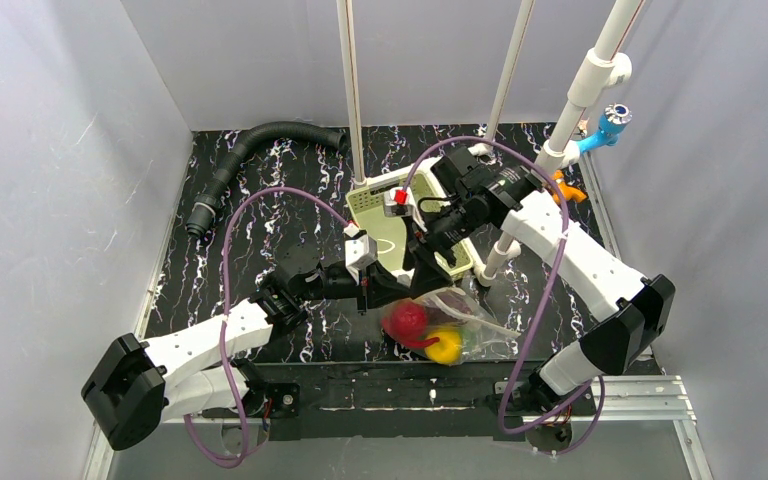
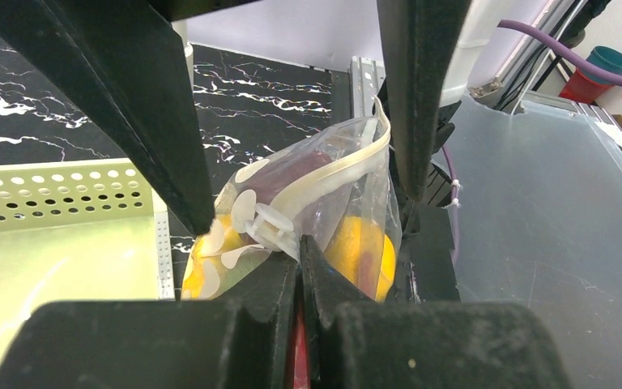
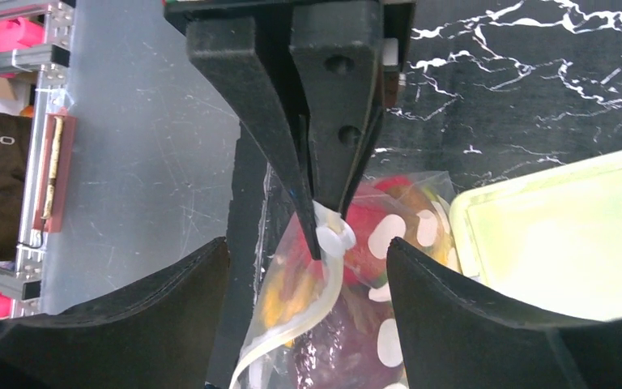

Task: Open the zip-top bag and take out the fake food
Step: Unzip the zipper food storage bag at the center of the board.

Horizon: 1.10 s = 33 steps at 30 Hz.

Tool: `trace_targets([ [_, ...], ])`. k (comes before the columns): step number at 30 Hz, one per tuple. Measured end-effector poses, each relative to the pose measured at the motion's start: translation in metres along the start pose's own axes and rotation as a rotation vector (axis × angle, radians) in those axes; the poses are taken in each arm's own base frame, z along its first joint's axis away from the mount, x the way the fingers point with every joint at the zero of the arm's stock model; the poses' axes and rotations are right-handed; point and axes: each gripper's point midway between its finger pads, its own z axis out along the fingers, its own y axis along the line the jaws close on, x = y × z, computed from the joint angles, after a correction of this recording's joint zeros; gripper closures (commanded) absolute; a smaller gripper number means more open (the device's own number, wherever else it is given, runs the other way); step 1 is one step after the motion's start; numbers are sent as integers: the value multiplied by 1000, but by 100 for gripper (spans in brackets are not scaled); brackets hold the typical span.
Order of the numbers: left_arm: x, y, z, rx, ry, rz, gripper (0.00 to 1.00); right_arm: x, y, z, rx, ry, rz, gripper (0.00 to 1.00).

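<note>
- 1 clear, crinkly zip-top bag point(image 2: 336, 211) printed with off-white round dots lies at the near edge of the black, white-veined desk point(image 1: 260, 180). It is just in front of 1 pale green perforated plastic basket point(image 1: 375, 200), between the 2 arms.
- The left end effector point(image 2: 300, 250) is closed. It pinches the bag's white zip strip point(image 2: 332, 173) at the top edge, beside a small white tab point(image 2: 266, 223).
- The right end effector point(image 3: 306, 247) is spread wide, with 1 finger on each side of the bag's top. It grips nothing.
- The zip looks sealed, and the glossy plastic fake food point(image 1: 407, 320) is all inside the bag.
- Step in hand, as I judge it: getting a 2nd hold on the zip so it can be parted.
- To do this well, the right end effector should close on the strip or tab right beside the left pinch. It should catch only plastic, then draw away while the left hold stays firm.
- A grip set too low would likely catch a fruit, and a shallow grip could slip off the slick film.
- Food seen through the plastic: 1 dark red piece, 1 bright red piece and at least 1 yellow piece. Dots and folds hide the rest, so I cannot tell the full number.
- Totals: 2 arms, 2 end effectors, 1 bag, 1 basket.
</note>
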Motion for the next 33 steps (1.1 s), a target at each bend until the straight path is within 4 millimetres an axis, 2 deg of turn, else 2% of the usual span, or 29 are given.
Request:
trace_targets([
  [3, -1, 0, 0, 2, -4, 1, 100, -2, 7, 5, -39, -8, -7, 31],
  [6, -2, -1, 0, 2, -6, -2, 100, -3, 14, 11, -84, -6, -20, 41],
  [11, -2, -4, 1, 12, -7, -2, 100, -1, 16, 14, -99, 3, -25, 52],
  [21, -6, -5, -1, 5, -22, 11, 100, 0, 13, 14, -83, 14, -30, 53],
  [33, -5, -5, -5, -8, -28, 14, 100, 2, 10, 14, -61, 25, -17, 71],
])
